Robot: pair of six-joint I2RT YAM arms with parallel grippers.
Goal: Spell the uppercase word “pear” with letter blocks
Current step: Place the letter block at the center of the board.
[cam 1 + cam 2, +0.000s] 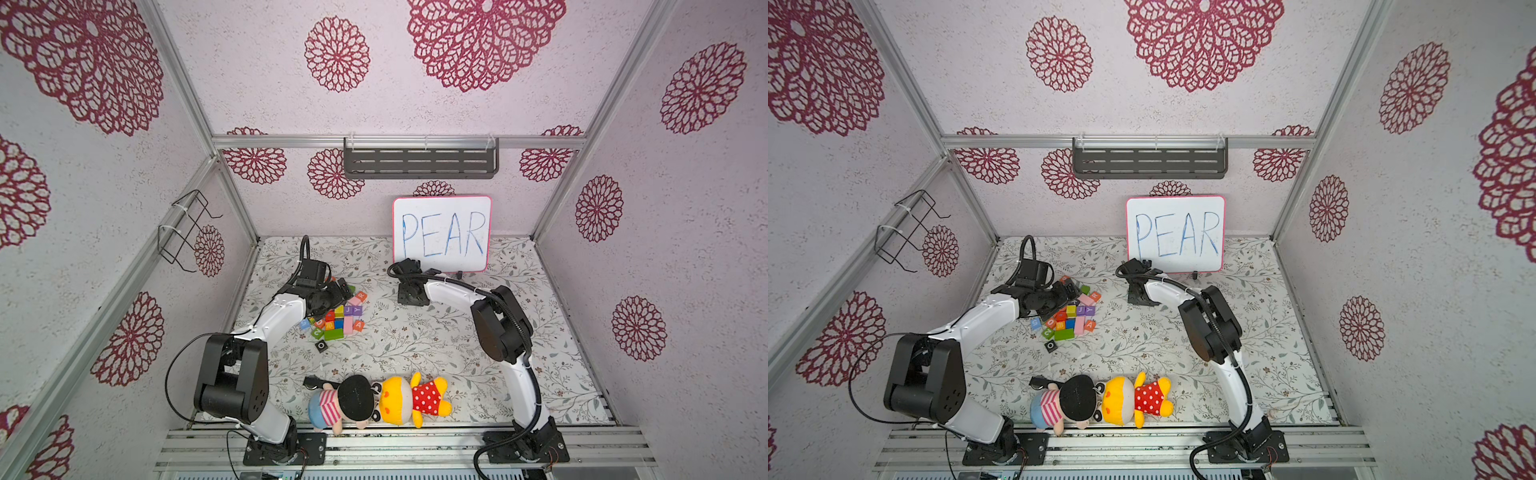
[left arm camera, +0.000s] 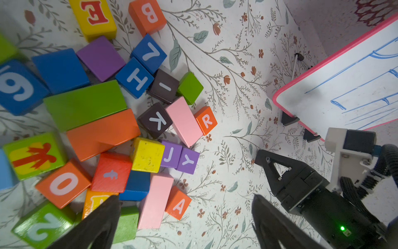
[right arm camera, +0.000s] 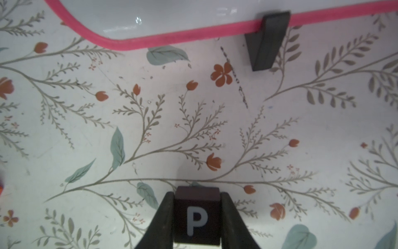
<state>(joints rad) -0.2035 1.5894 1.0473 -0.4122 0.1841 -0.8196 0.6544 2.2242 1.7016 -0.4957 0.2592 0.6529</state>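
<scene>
My right gripper [image 3: 197, 195] is shut on the black block with a white P [image 3: 197, 217], low over the floral mat in front of the whiteboard; both top views show it [image 1: 411, 296] [image 1: 1142, 297] right of the pile. My left gripper [image 2: 185, 198] is open over the pile's edge [image 1: 343, 289]. Between and below its fingers lies the orange-red A block [image 2: 178, 203] [image 1: 358, 325], beside a pink bar. The orange-red R block [image 2: 206, 120] [image 1: 361, 296] lies at the pile's far edge. The yellow block with a red E [image 2: 94, 15] sits across the pile.
A whiteboard reading PEAR [image 1: 442, 232] leans on the back wall on black feet [image 3: 266, 41]. Several other coloured blocks [image 1: 332, 324] crowd the pile, with a black O cube [image 1: 321, 345] apart in front. Two plush dolls [image 1: 353, 401] [image 1: 415, 399] lie near the front edge.
</scene>
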